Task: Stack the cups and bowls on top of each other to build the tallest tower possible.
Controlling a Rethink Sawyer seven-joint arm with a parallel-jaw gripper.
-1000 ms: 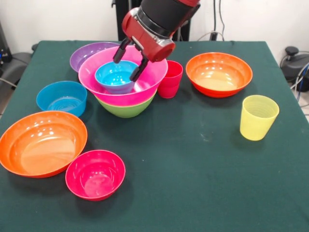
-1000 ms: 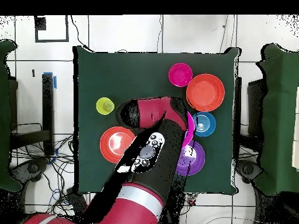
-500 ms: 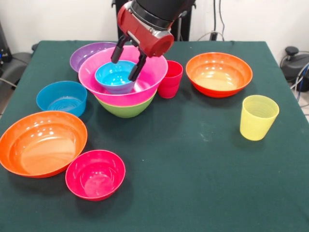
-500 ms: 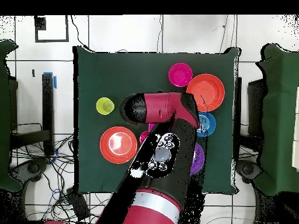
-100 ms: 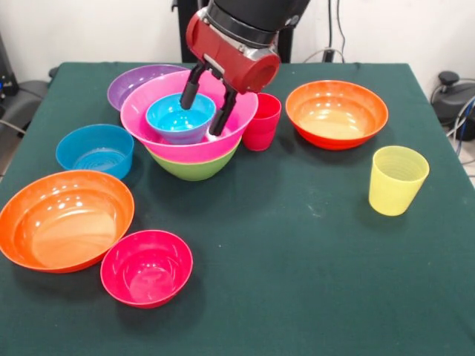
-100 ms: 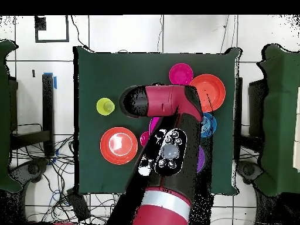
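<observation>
**Ana:** Bowls first, from the front view. The tower [image 5: 191, 144] sits a little left of centre: green bowl [image 5: 194, 167] at the bottom, big pink bowl [image 5: 167, 119] nested in it, a small blue bowl [image 5: 177, 119] inside that. The gripper [image 5: 204, 111] hangs over the blue bowl's right rim, its fingers spread apart and empty, one inside the bowl, one outside it.

**Ben:** And the loose pieces?

**Ana:** The red cup [image 5: 261, 122] touches the tower's right side; the yellow cup [image 5: 397, 180] stands well apart at the right. I judge them light, stiff and slippery, so pinch across a rim wall.

**Ben:** Overhead?

**Ana:** The arm [image 6: 167, 146] covers the tower. The yellow cup [image 6: 105, 106], one orange bowl [image 6: 118, 145] and the red-pink bowl [image 6: 180, 74] show clear of it; the gripper itself is hidden there.
</observation>
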